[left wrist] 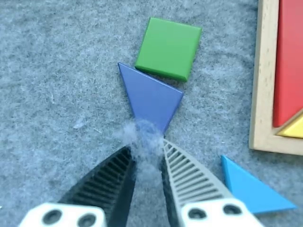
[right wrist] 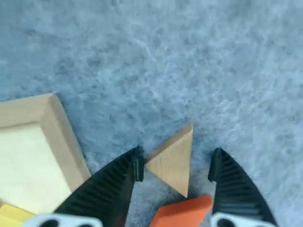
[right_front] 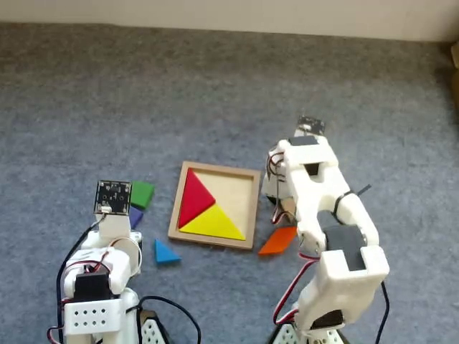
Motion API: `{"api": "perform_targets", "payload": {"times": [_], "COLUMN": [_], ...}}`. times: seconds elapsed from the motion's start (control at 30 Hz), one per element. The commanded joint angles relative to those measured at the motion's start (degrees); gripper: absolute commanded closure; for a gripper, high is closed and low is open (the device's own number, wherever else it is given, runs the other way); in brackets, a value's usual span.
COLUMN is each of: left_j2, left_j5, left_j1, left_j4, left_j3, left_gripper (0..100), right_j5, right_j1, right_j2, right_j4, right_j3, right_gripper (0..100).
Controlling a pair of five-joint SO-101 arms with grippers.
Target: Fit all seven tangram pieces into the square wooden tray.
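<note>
The tan triangle [right wrist: 174, 163] lies flat just off a corner of the tray [right wrist: 59, 127], its square corner pointing at the tray, long edge away. The right gripper [right wrist: 177, 161] straddles it, jaws wide; an orange piece [right wrist: 182, 213] sits just beside. Across the tray, the left gripper [left wrist: 146, 153], jaws narrow, meets the tip of a dark blue triangle [left wrist: 151, 97], a green square [left wrist: 169, 47] touching that triangle

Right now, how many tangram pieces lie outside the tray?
5. Left of the tray: green square, dark blue triangle, light blue triangle. Right of it: orange piece, bare-wood triangle within the open right claw.
</note>
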Motion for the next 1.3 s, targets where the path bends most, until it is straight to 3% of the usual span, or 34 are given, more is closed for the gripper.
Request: {"api": "perform_targets", "payload": {"times": [0.0,0.13,0.33,0.47,0.7,1.03,1.27], "left_j2": [-0.48,-0.48,-0.48,-0.48,-0.48,-0.48,-0.48], "left_j5": [-0.18,-0.18,-0.18,-0.18,-0.18,-0.18,-0.18], "left_j1": [0.57,0.57,0.57,0.57,0.57,0.57,0.57], "left_j4": [-0.79,-0.79,-0.79,-0.79,-0.79,-0.79,-0.79], "left_j3": [1.54,1.54,1.54,1.54,1.54,1.54,1.54], "left_gripper": [92,92,92,92,92,92,92], "right_j5": [0.7,0.7,1.14,5.27,5.19,2.81,-0.09], "right_j1": [-0.31,-0.31,-0.31,-0.31,-2.07,-15.87,-21.49], "right_j2": [-0.13,-0.13,-0.22,-2.86,-14.29,-19.47,-19.3], "right_j4": [-0.4,-0.4,-0.4,2.15,4.44,4.0,2.33], "right_j3": [-0.48,-0.31,-0.48,-0.48,-0.13,-0.13,0.84], "right_gripper": [77.1,77.9,92.2,93.3,93.4,93.4,93.2]}}
